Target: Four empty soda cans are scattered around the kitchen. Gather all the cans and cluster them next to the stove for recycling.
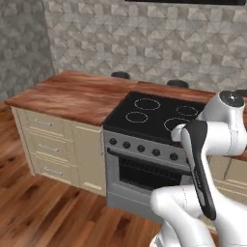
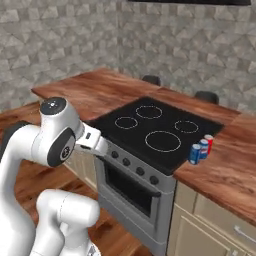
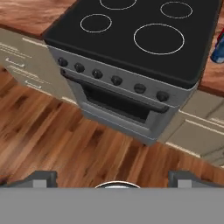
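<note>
- We find the stove (image 2: 160, 131) set into the reddish wood tabletop (image 1: 72, 94), its black glass bare of any object.
- In the right base view, a cluster of soda cans (image 2: 201, 148) stands upright on the tabletop just beside the stove's right edge: two blue and at least one red can be made out, touching or nearly so. Whether a fourth sits behind them we cannot tell.
- In the hand view, a sliver of blue and red (image 3: 218, 47) shows at the right edge, consistent with that cluster.
- The pincer (image 3: 112, 177) hangs over the wood floor in front of the oven door, its tips standing wide apart and carrying nothing.
- Our judgement: the gathering is largely or wholly done. What remains is to confirm the count of four beside the stove and, if one is missing, fetch it.
</note>
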Motion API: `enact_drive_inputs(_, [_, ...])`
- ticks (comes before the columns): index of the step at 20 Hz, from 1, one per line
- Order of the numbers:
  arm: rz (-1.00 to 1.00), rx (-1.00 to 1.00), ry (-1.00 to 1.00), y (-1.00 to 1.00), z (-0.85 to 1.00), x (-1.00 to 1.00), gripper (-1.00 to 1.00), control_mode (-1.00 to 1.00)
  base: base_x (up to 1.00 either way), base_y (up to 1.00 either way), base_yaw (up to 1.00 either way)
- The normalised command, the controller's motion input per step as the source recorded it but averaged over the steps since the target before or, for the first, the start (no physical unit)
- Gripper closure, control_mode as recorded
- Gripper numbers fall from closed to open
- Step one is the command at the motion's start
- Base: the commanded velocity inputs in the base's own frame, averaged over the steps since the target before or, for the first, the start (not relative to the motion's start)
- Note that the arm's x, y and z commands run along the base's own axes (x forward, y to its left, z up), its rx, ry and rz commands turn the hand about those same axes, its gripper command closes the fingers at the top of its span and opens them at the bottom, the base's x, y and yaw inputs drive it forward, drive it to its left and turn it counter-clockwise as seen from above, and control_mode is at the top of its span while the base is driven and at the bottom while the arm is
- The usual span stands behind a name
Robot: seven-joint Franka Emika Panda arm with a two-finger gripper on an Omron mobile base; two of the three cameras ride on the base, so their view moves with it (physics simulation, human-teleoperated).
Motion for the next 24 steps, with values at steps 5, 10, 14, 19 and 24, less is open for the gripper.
enact_drive_inputs(5, [0.0,0.0,0.0,0.0,0.0,0.0,-1.0,1.0,0.0,0.18,0.77])
enact_drive_inputs(10, [0.0,0.0,0.0,0.0,0.0,0.0,-1.0,1.0,0.0,0.07,0.78])
enact_drive_inputs(14, [0.0,0.0,0.0,0.0,0.0,0.0,-1.0,1.0,0.0,0.0,0.83])
enact_drive_inputs(19, [0.0,0.0,0.0,0.0,0.0,0.0,-1.0,1.0,0.0,0.0,0.84])
enact_drive_inputs(24, [0.0,0.0,0.0,0.0,0.0,0.0,-1.0,1.0,0.0,0.0,0.84])
